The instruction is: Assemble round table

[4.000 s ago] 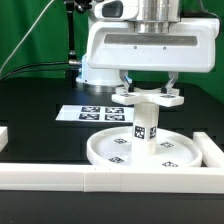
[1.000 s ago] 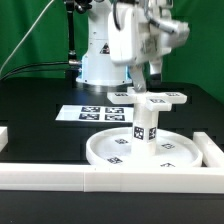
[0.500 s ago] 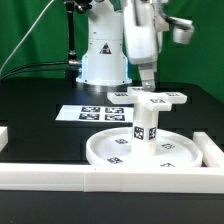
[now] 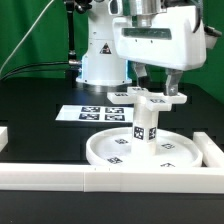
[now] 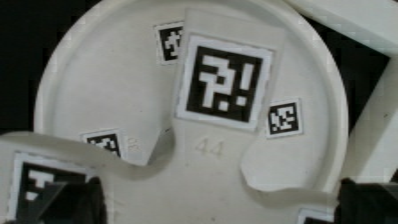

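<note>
The black table (image 4: 40, 125) was seen spread beneath the arm, with long white bars (image 4: 60, 177) laid along its near edge and at the exterior view's right. Well below the gripper (image 4: 158, 84), the large rimmed round disc (image 4: 105, 150) was found lying flat on the table, tags printed on its upper face; in the wrist view the same disc (image 5: 134, 70) was seen filling most of the picture, with several small tags on it. Behind the disc, farther from the camera than the gripper, the marker board (image 4: 88, 113) was seen lying flat. Directly under the gripper, the short thick cylinder leg (image 4: 144, 124) was seen standing upright at the middle of the disc, a tag on its side. On top of the leg, the flat cross-shaped foot (image 4: 155, 97) was seen lying level, its arms spread to both sides at fingertip height. The gripper was held over the foot, fingers pointing down, one finger (image 4: 142, 75) on each side of the foot's centre. The fingers were set apart, and whether the foot was being touched by them could not be told.
</note>
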`<state>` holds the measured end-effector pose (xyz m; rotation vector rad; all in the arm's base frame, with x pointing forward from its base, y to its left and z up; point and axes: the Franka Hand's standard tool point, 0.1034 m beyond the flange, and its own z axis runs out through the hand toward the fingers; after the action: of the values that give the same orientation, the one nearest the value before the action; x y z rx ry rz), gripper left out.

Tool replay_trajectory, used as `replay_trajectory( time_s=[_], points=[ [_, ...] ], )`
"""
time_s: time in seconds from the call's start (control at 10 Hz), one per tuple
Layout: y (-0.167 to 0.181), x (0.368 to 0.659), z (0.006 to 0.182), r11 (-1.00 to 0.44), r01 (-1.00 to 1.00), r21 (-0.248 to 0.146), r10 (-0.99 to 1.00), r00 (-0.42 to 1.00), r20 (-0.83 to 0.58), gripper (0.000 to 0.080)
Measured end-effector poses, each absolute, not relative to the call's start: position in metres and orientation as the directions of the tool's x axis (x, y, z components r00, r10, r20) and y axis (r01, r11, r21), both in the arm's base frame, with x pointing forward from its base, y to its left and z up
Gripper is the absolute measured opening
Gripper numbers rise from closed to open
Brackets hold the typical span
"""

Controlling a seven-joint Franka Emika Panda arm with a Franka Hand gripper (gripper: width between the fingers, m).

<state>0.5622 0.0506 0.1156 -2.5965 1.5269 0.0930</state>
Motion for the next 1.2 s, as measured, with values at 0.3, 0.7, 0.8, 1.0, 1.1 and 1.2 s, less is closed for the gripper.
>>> replay_trajectory(
  time_s=[0.3, 0.7, 0.8, 1.0, 1.1, 1.2],
  points=[
    [0.0502, 0.5622, 0.1153, -0.656, -0.748, -0.102, -0.742, 0.664, -0.098, 0.0649],
    [0.0524, 0.5636, 0.1175, -0.930, -0.362, -0.066, -0.360, 0.932, -0.044, 0.0649],
    [0.0557, 0.5637, 0.1177, -0.956, -0.290, -0.053, -0.288, 0.957, -0.036, 0.0649],
    [0.0565, 0.5641, 0.1182, -0.989, -0.137, -0.050, -0.136, 0.990, -0.027, 0.0649],
    [0.0555, 0.5641, 0.1181, -0.995, -0.081, -0.051, -0.080, 0.997, -0.024, 0.0649],
    [0.0553, 0.5641, 0.1181, -0.998, -0.032, -0.052, -0.031, 0.999, -0.021, 0.0649]
  ],
)
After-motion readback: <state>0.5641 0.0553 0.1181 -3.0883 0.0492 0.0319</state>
